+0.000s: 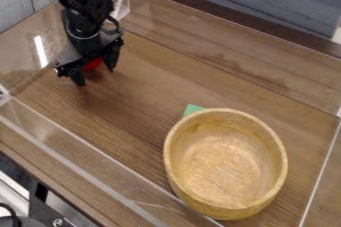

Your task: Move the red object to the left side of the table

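My black gripper (88, 64) hangs low over the left part of the brown wood-grain table (213, 67), pointing down. Its fingers stand spread apart. The red object (92, 68) shows as a small bright red patch between them, close to the tabletop and mostly hidden by the gripper body. I cannot tell if the fingers still touch it.
A round light wooden bowl (226, 161) sits at the front right. A small flat green piece (194, 110) peeks out behind its rim. Clear acrylic walls (80, 151) run around the table's edges, one close to the left of the gripper.
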`<state>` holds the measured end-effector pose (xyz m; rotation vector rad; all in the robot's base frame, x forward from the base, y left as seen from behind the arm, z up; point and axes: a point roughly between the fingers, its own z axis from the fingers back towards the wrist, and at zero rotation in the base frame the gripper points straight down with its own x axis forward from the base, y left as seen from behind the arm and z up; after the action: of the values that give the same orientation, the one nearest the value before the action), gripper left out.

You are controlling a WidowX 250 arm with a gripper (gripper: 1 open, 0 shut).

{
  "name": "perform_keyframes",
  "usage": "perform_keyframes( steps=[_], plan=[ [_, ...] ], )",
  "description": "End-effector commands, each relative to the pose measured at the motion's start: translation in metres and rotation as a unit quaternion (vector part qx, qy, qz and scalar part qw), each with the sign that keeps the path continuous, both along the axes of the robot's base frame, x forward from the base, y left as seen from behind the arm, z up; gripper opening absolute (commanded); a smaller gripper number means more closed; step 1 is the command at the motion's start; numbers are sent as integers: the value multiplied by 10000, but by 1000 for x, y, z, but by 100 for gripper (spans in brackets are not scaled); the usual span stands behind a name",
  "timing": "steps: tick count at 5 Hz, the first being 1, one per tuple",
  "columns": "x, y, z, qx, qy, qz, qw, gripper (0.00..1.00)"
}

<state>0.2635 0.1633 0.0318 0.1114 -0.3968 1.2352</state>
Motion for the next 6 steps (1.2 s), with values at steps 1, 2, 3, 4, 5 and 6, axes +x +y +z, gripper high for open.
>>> perform_keyframes(
  steps=[1, 2, 3, 4, 5, 6],
  plan=[
    [11, 3, 9, 104, 15, -40, 9999, 0],
    [11, 1, 6, 54, 232, -48, 9997, 100],
    [12, 3, 6, -64, 447, 211, 9988, 100],
    [15, 2, 10, -263, 665, 493, 9962, 0],
    [22, -3, 4, -372, 849, 686, 9933, 0],
    [28, -7, 0, -558, 1030, 897, 9891, 0]
  ],
)
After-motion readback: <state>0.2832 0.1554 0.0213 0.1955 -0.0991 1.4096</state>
